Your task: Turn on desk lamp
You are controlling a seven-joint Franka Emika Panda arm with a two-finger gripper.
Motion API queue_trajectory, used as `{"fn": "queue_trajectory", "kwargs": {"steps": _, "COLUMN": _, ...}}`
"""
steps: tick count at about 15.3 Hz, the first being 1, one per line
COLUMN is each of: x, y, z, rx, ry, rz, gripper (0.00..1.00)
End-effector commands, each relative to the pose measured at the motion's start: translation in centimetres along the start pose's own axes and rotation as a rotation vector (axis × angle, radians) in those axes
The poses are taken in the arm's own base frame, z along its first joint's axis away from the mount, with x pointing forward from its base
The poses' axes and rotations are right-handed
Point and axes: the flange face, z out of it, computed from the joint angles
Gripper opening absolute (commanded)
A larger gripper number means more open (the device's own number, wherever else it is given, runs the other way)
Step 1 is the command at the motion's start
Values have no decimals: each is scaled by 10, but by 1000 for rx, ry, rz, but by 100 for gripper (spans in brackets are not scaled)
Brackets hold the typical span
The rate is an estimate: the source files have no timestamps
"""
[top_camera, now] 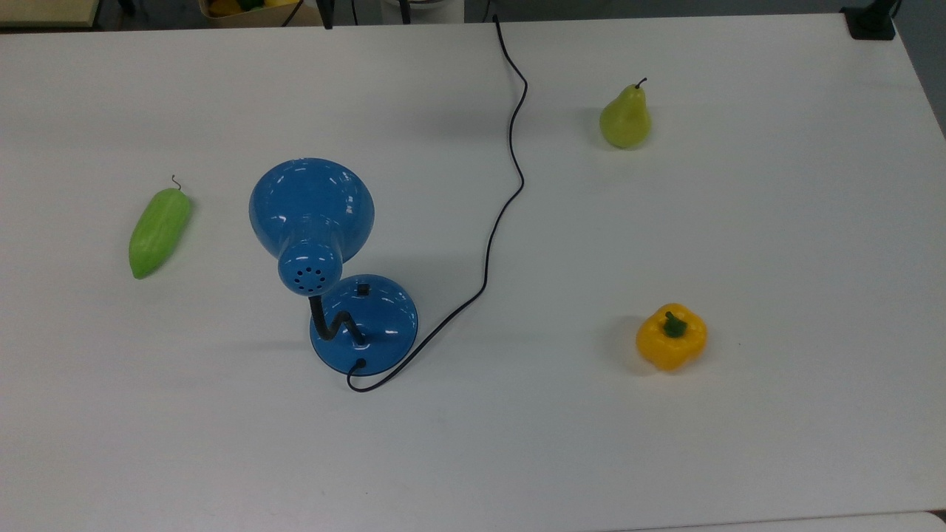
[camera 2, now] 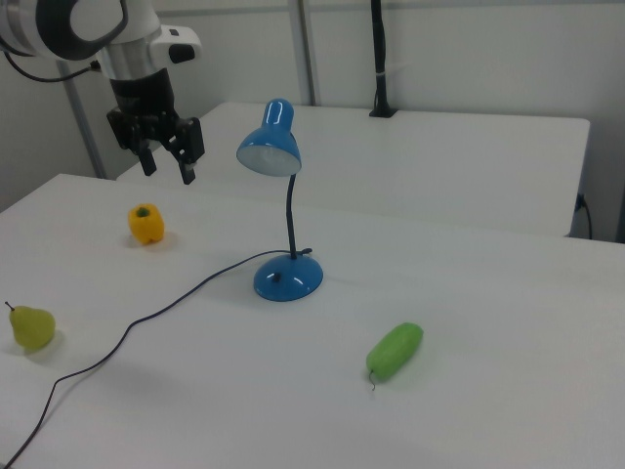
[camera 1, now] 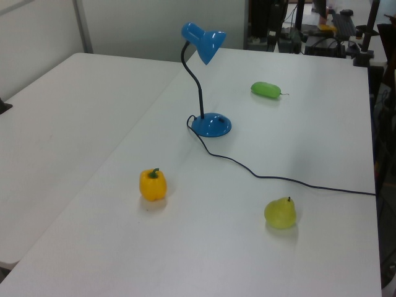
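Blue desk lamp [top_camera: 318,244], hand [camera 2: 168,169] spread off to one side

No text, label, brand, number or sign can be read anywhere; the desk lamp [top_camera: 325,258] has plain glossy blue surfaces with nothing printed on them, as far as these views allow one to tell; the white table [top_camera: 739,443] is unmarked.
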Motion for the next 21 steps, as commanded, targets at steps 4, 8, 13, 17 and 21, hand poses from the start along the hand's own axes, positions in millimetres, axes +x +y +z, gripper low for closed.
{"fn": "queue_trajectory", "kwargs": {"steps": 4, "x": -3, "y": -4, "z": -1, "rx": 14, "ry": 7, "rz": -20, "gripper": 39}}
{"fn": "queue_trajectory", "kwargs": {"steps": 8, "x": -3, "y": -5, "z": 0, "rx": 19, "ry": 6, "rz": -15, "gripper": 18}}
{"fn": "queue_trajectory", "kwargs": {"steps": 13, "x": -2, "y": -5, "z": 0, "rx": 21, "ry": 7, "rz": -9, "gripper": 0}}
{"fn": "queue_trajectory", "kwargs": {"steps": 17, "x": -2, "y": -6, "z": 0, "rx": 31, "ry": 13, "rz": -6, "gripper": 0}}
{"fn": "queue_trajectory", "kwargs": {"steps": 21, "x": -1, "y": -5, "z": 0, "rx": 31, "ry": 14, "rz": -6, "gripper": 0}}
